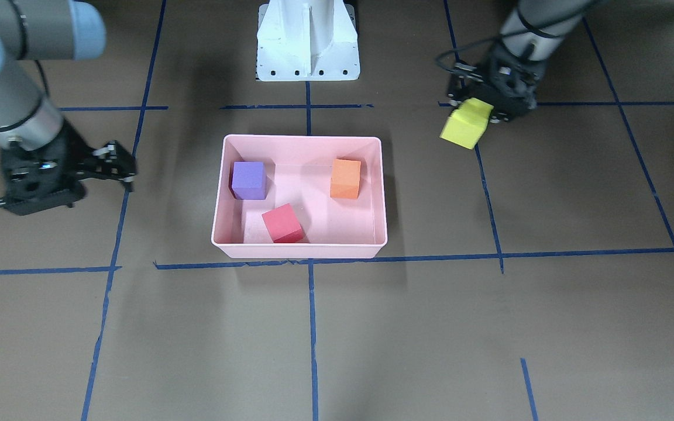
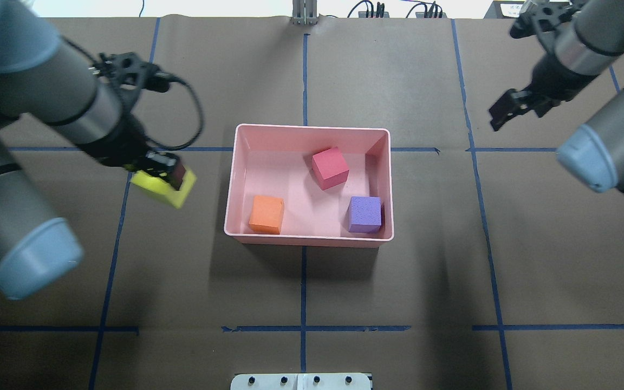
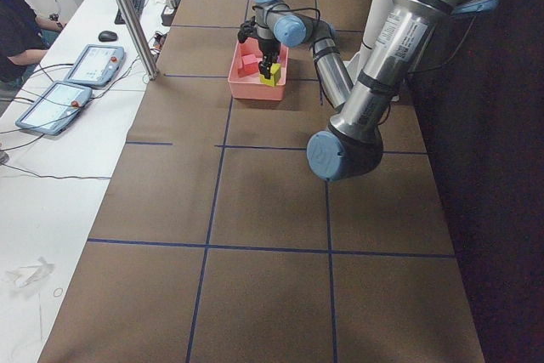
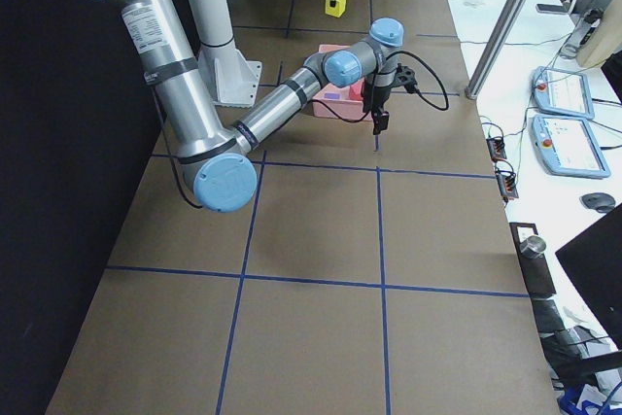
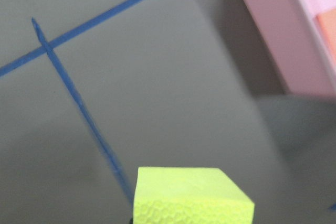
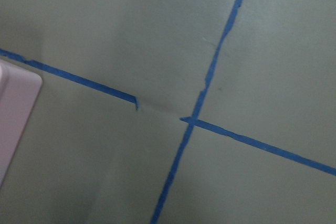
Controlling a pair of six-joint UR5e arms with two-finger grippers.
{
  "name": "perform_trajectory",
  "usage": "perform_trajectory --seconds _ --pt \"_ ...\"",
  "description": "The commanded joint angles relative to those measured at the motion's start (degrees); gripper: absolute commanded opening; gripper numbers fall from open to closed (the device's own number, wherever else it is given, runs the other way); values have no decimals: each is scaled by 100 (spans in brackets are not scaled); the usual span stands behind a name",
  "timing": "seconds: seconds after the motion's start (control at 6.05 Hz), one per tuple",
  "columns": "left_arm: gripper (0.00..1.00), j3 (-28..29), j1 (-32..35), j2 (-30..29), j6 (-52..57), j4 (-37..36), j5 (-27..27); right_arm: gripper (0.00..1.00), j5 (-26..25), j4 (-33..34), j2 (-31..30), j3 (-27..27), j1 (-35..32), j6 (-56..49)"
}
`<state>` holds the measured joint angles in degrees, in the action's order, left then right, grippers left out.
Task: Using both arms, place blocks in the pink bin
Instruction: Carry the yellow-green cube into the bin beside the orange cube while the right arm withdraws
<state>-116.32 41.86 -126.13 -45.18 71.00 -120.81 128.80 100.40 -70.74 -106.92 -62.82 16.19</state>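
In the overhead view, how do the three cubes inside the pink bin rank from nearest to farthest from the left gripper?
From the left gripper, which holds the yellow-green cube left of the pink bin:
1. Orange cube, bin's left corner on the robot's side.
2. Red-pink cube, middle, toward the far wall.
3. Purple cube, right corner on the robot's side.

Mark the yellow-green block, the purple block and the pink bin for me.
yellow-green block (image 1: pixel 464 124), exterior front-facing view, centre of its visible faces.
purple block (image 2: pixel 365 214), overhead exterior view, top face.
pink bin (image 2: pixel 236 179), overhead exterior view, short inner wall on the view's left.
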Motion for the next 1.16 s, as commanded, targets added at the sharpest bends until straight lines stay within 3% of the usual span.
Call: perform_trajectory --seconds 0.0,0.17,0.33,0.66,0.83,0.99 --pt "62 1542 -720 -1740 -1304 -43 643 100 416 -3 -840 -4 -921 -1725" --pt "70 1908 -949 -1887 -1623 358 916 100 436 6 -1149 4 -1160 -2290" --pt "100 1903 -978 -1889 -1835 423 918 100 436 6 -1404 -4 -1398 -2687" --pt "100 1719 -830 -1714 -1776 380 849 100 436 6 -2028 -293 -1680 -2884" --pt "100 1257 -672 -1156 -1027 362 813 100 436 -3 -2353 -425 -1873 -2919" --pt "100 887 -270 -376 -184 362 448 100 436 6 -2687 -435 -2179 -3276"
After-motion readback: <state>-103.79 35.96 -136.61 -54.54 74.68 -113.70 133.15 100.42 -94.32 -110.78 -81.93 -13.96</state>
